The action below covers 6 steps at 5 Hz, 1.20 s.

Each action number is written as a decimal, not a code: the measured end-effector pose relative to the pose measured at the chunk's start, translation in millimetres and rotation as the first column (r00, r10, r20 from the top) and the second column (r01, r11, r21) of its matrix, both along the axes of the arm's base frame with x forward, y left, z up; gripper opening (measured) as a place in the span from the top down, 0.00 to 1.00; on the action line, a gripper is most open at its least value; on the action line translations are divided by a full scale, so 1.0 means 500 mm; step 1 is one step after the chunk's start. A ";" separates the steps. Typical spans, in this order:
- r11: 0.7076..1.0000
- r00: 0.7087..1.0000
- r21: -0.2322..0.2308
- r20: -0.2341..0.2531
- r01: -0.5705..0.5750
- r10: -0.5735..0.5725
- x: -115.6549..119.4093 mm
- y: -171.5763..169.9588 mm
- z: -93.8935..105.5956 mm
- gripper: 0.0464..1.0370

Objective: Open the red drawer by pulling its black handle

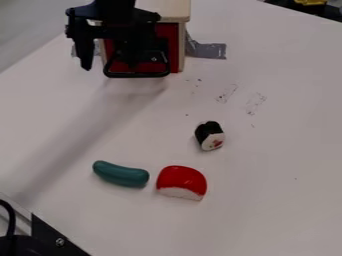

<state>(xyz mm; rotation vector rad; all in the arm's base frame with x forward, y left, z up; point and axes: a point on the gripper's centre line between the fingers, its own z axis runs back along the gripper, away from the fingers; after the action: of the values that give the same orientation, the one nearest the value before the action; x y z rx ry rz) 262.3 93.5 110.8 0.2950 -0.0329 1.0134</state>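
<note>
The black gripper [112,59] hangs at the upper left in front of a wooden box with a red front [175,42]. Its jaws stand apart, one left of the box and the other over the red front, beside a black handle [137,75]; whether it touches the handle I cannot tell. Nothing shows held. Well below and to the right lies a black and white sushi piece [210,136]. A teal, sausage-shaped piece [121,174] lies nearer the camera, left of a red and white rounded piece [182,182], the two apart.
Grey tape [208,50] sticks to the white table [280,145] right of the box. Black hardware [50,237] occupies the lower left corner. A dark object with a yellow part [311,2] stands at the top right edge.
</note>
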 end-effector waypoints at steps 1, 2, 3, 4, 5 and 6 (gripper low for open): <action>0.993 0.993 0.010 0.007 -0.120 0.120 0.029 0.005 -0.008 0.04; 0.967 0.967 0.014 -0.007 -0.253 0.253 0.064 0.008 -0.037 0.04; 0.936 0.936 -0.001 -0.019 -0.351 0.351 0.108 0.007 -0.071 0.04; 0.890 0.890 0.004 -0.013 -0.456 0.457 0.142 0.008 -0.094 0.04; 0.845 0.845 -0.018 -0.011 -0.535 0.535 0.162 0.000 -0.099 0.04; 0.807 0.808 -0.033 -0.018 -0.590 0.590 0.167 -0.009 -0.105 0.04</action>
<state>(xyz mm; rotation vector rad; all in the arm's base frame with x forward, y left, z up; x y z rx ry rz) 345.6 89.1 58.5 0.2800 0.0914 1.6369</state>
